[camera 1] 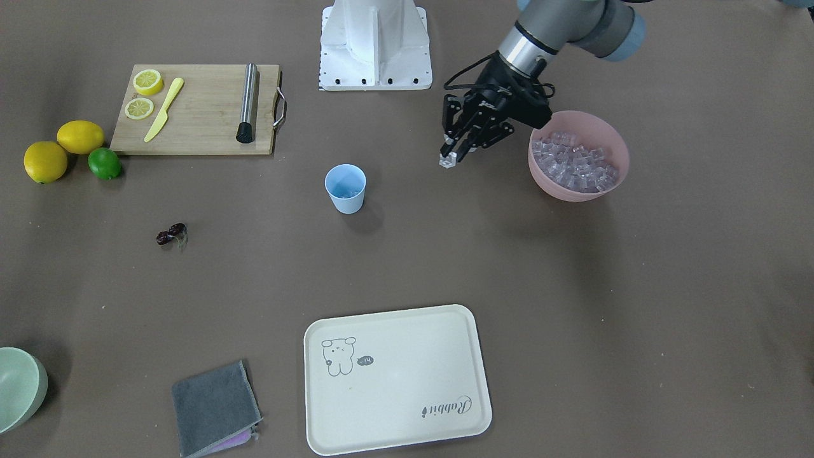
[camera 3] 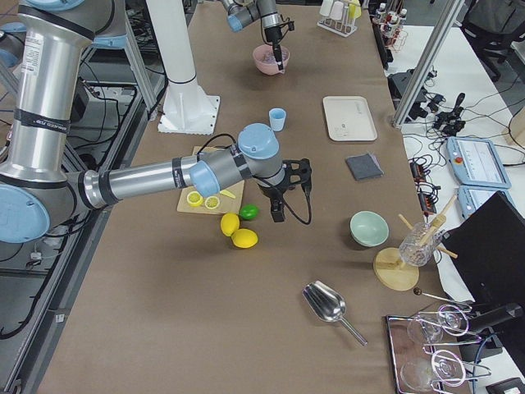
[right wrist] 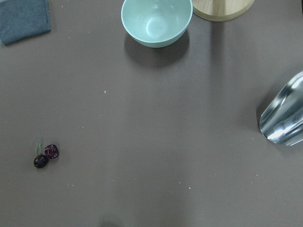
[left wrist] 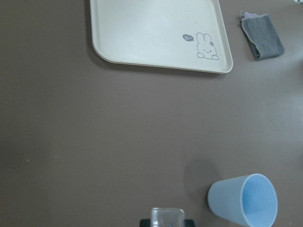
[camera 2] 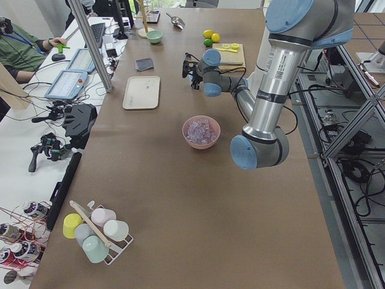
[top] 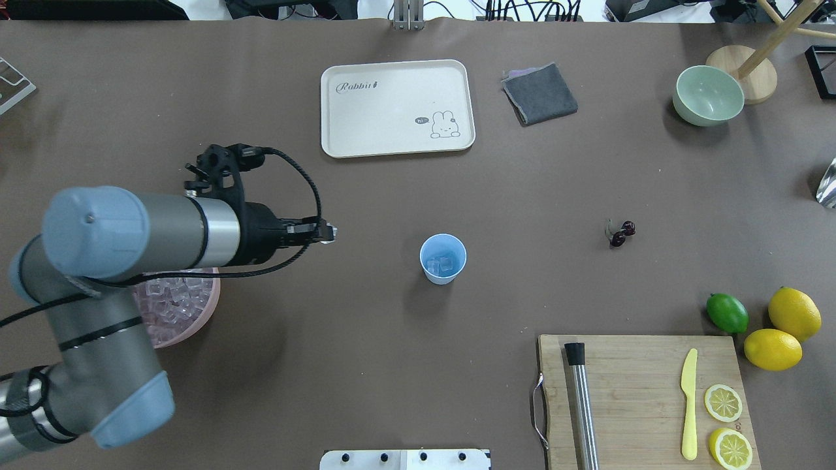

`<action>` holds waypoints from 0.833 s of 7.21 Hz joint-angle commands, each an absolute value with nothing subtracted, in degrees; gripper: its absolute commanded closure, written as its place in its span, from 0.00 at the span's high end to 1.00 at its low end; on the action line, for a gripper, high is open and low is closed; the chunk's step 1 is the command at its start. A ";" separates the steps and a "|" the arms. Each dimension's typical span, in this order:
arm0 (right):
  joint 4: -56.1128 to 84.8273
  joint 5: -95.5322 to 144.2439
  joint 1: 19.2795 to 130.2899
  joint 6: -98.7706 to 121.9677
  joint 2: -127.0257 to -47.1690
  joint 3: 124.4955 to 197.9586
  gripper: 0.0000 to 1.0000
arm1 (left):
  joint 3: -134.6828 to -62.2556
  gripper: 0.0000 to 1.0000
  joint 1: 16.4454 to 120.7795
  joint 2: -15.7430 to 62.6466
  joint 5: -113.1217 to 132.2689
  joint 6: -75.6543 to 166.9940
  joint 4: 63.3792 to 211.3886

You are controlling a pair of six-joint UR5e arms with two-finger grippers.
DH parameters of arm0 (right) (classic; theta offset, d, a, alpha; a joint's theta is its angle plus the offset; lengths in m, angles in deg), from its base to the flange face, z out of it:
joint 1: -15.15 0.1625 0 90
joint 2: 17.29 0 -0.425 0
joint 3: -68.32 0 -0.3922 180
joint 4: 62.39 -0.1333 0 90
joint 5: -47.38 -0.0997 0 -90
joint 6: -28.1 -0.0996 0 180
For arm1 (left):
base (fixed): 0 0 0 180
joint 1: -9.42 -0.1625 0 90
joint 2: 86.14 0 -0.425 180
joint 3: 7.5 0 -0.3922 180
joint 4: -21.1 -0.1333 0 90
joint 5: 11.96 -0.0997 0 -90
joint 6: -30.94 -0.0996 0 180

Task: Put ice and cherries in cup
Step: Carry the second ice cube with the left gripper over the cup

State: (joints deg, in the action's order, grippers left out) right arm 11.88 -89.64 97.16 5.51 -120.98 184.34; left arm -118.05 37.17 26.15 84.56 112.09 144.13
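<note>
We see one ice cube pinched between the tips of the left claw, which is narrowed onto it. The claw hangs over the bare worktop, between the pink bowl and the cup. The bowl, far left in the overhead view, is heaped with more ice. The cup stands upright near the middle of the worktop, well apart from the claw, with a few cubes at its bottom. The cherries lie on the worktop to the cup's right in the overhead view, well apart from it. The right claw hangs above the right part of the worktop. Only a side view shows it, and it is wide open. Its wrist camera looks down on the cherries and a pale green bowl.
</note>
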 commanded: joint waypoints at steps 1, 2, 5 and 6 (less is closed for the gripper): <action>11.88 -89.64 97.16 5.42 -121.00 184.34 1.00 | -112.90 0.00 30.45 33.80 73.69 116.35 143.36; 11.88 -89.64 97.16 5.51 -121.00 184.34 1.00 | -110.01 0.00 29.47 36.96 71.82 117.50 143.36; 11.88 -89.64 96.80 5.51 -120.83 183.81 1.00 | -104.89 0.00 27.87 41.91 67.68 119.80 143.36; 11.88 -89.64 96.72 5.51 -120.74 183.72 1.00 | -104.36 0.00 27.87 42.09 67.67 119.80 143.36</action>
State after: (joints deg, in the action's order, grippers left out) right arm 11.88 -89.64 96.83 5.51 -120.87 183.94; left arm -105.34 28.07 41.37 68.21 119.61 143.36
